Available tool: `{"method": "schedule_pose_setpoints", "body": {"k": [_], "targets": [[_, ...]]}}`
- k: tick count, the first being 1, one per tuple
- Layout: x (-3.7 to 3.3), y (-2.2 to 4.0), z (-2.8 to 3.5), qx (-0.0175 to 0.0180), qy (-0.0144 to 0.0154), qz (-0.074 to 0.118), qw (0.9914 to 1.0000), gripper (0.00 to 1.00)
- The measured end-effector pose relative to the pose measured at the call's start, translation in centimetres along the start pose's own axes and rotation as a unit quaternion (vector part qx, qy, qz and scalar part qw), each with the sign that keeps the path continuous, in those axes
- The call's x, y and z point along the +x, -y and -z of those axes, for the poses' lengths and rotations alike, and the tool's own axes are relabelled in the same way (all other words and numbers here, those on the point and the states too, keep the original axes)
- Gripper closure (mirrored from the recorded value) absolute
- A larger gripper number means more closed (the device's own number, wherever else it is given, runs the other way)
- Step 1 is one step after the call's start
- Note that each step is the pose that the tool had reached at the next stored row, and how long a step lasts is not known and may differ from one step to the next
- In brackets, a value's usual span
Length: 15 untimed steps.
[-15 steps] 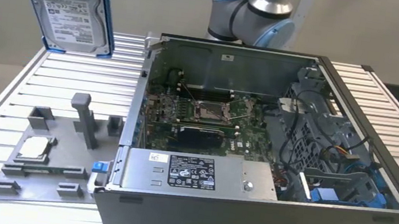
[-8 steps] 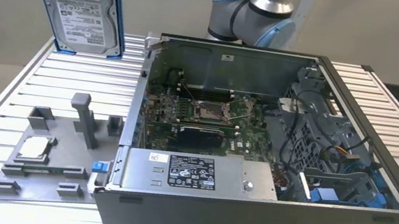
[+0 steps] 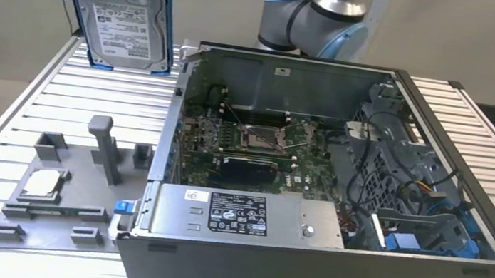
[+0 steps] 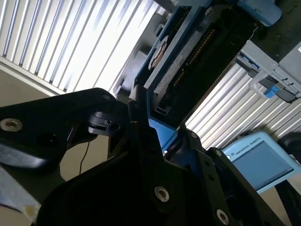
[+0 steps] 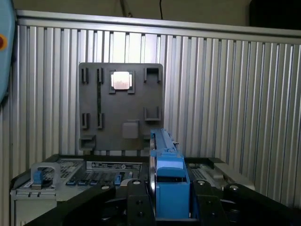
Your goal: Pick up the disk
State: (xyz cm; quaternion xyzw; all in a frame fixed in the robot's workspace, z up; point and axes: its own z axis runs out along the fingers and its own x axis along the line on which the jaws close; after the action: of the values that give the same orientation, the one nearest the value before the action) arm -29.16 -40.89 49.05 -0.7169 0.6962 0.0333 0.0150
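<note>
Clamps the flat silver, blue-railed metal disk point(image 3: 129, 19) across its rails in the hand point(image 5: 171, 200), held upright, likely to clear the slatted bench point(image 3: 4, 92).

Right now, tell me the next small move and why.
Likely just hold steady with the grip shut. The gripper clamps the disk by its blue-railed edges, and the disk hangs upright, clear above the table and apart from the open computer case, so the pick-up looks done.
</note>
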Motion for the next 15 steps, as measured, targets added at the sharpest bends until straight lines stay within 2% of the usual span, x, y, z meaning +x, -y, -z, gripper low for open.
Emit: {"method": "schedule_pose_setpoints", "body": {"k": [10,15], "targets": [[0.08,2.72,0.08,-0.0002,0.0000,0.000,1.00000,1.00],[0.10,3.74,0.10,-0.0002,0.0000,0.000,1.00000,1.00]]}}
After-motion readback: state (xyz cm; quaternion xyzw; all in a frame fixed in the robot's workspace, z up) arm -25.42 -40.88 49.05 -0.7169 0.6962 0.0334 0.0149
